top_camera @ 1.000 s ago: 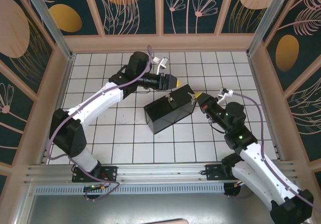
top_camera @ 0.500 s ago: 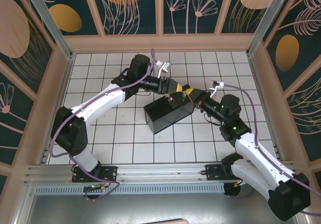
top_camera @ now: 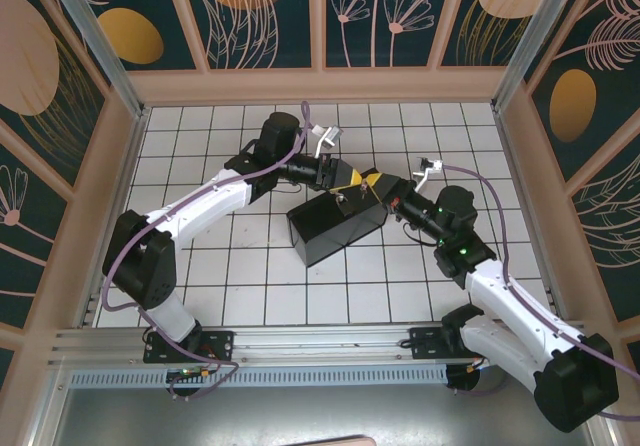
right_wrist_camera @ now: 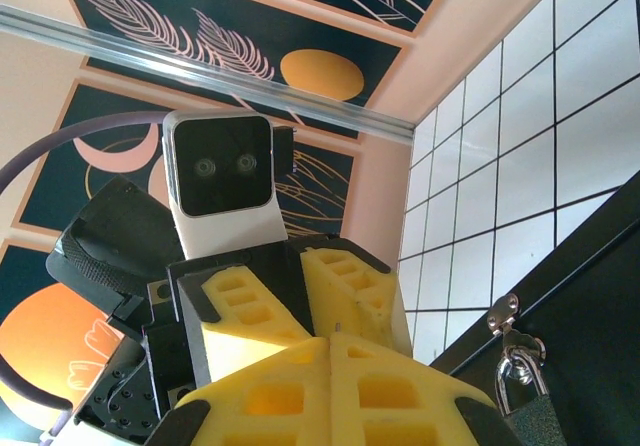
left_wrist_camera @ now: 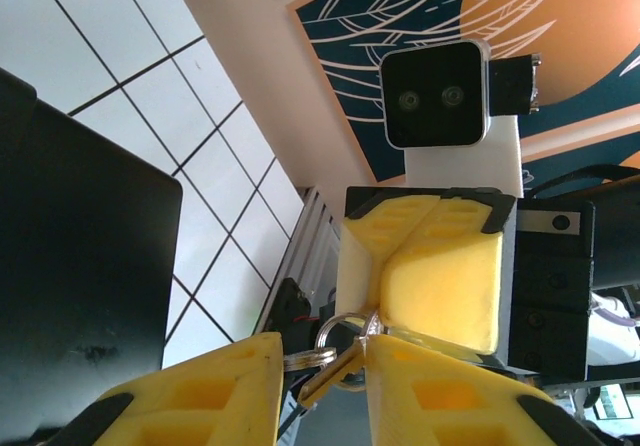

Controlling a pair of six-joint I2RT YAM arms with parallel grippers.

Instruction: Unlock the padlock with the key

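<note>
1. Top camera: both arms reach in over the white tiled floor (top_camera: 250,286), and the left gripper (top_camera: 355,178) and right gripper (top_camera: 375,182) are nose to nose, yellow tips all but touching.
2. They meet right above the far edge of the black box (top_camera: 335,228), which sits mid-floor. A small silvery padlock (top_camera: 343,198) hangs on the box's top edge, just below the two tips.
3. Over to the left wrist camera: the left gripper (left_wrist_camera: 325,344) is spread, with a clear gap between its yellow fingers (left_wrist_camera: 200,391).
4. In that gap is the key (left_wrist_camera: 333,368), a small brassy blade on a thin silver ring, slanting down to the left.
5. Facing us, the right gripper (left_wrist_camera: 380,301) has its two pads pressed flat together, and the ring sits right at their tips. It is clamped on the key.
6. The black box (left_wrist_camera: 70,266) looms dark along the left side.
7. Now the right wrist camera: the right gripper (right_wrist_camera: 330,344) has its pads closed seam to seam.
8. Straight ahead the left gripper (right_wrist_camera: 300,306) faces it with its fingers parted.
9. Lower right, the padlock (right_wrist_camera: 520,386) dangles from a metal hasp (right_wrist_camera: 503,316) on the edge of the black box (right_wrist_camera: 600,306), its shackle closed through the loop.
</note>
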